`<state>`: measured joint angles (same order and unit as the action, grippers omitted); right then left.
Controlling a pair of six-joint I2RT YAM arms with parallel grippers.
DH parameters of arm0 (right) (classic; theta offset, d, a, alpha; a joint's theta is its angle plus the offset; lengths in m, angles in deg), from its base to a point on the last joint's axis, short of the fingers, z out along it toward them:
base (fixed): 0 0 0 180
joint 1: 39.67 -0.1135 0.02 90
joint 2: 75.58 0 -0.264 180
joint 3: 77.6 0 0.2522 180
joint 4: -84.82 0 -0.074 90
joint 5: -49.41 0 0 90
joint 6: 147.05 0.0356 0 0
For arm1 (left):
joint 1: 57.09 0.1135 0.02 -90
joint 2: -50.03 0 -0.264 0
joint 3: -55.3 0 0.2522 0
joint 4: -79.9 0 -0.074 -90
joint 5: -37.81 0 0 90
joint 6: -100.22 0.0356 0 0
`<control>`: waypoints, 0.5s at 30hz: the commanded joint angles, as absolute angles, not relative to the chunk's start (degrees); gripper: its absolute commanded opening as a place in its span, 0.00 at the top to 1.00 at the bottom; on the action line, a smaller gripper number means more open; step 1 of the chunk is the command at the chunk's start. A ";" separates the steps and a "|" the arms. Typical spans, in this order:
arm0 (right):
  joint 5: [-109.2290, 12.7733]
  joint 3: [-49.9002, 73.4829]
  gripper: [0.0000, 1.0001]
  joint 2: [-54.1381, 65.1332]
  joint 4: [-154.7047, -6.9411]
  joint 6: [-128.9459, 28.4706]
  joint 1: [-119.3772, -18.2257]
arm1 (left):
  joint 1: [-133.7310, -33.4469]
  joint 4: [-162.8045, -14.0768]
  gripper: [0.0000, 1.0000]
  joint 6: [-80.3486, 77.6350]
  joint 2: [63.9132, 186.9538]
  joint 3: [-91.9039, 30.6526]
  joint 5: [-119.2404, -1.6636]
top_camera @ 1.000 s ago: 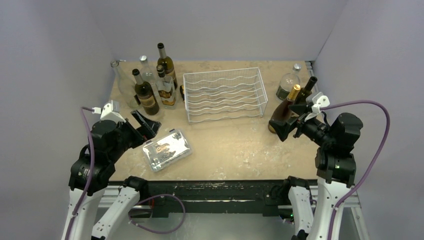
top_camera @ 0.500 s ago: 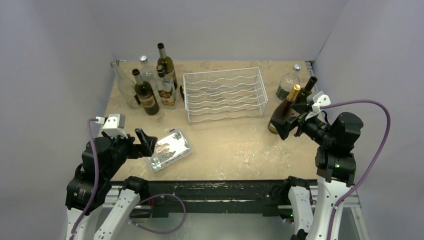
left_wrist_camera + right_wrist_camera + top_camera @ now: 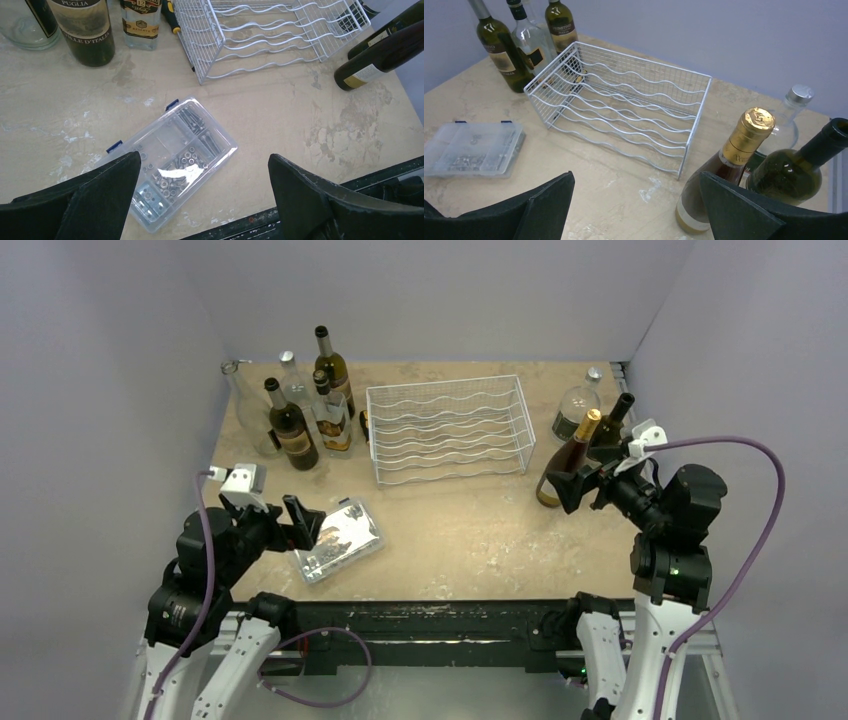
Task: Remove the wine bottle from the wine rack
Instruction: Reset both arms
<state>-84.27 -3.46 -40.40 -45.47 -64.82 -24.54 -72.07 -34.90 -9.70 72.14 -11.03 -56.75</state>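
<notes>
The white wire wine rack (image 3: 450, 430) stands at the middle back of the table, and no bottle lies in it; it also shows in the wrist views (image 3: 260, 35) (image 3: 624, 105). A gold-capped wine bottle (image 3: 568, 462) (image 3: 744, 150) stands upright just right of the rack. My right gripper (image 3: 574, 485) (image 3: 636, 177) is open beside that bottle, apart from it and holding nothing. My left gripper (image 3: 300, 520) (image 3: 204, 160) hangs open and empty over the near left of the table, above a clear parts box (image 3: 335, 538).
Several bottles (image 3: 293, 425) stand in a group left of the rack. A dark green bottle (image 3: 794, 170) and a clear round bottle (image 3: 791, 115) stand behind the gold-capped one. The parts box (image 3: 170, 160) lies near the table's front edge (image 3: 420, 600).
My left arm has drawn back toward the near edge and turned its gripper over the parts box. The right gripper has shifted slightly by the gold-capped bottle. Both stay open.
</notes>
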 commanded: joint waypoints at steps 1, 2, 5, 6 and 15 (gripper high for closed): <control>-81.61 -3.34 0.01 -40.93 -47.56 -62.49 -24.12 | -71.68 -39.96 0.00 -10.20 72.12 -10.01 -60.02; -81.70 -3.51 0.01 -41.01 -47.72 -62.42 -24.12 | -71.68 -40.13 0.00 -10.31 72.23 -10.13 -60.09; -82.07 -3.81 0.01 -41.08 -47.77 -62.40 -24.06 | -71.68 -40.39 0.00 -10.92 72.31 -10.28 -60.10; -82.03 -3.74 0.01 -41.06 -47.69 -62.41 -24.08 | -71.68 -40.57 0.00 -11.14 72.16 -10.19 -60.23; -80.84 -3.88 0.01 -41.56 -47.22 -63.45 -24.09 | -71.68 -40.23 0.00 -11.22 71.08 -8.50 -59.46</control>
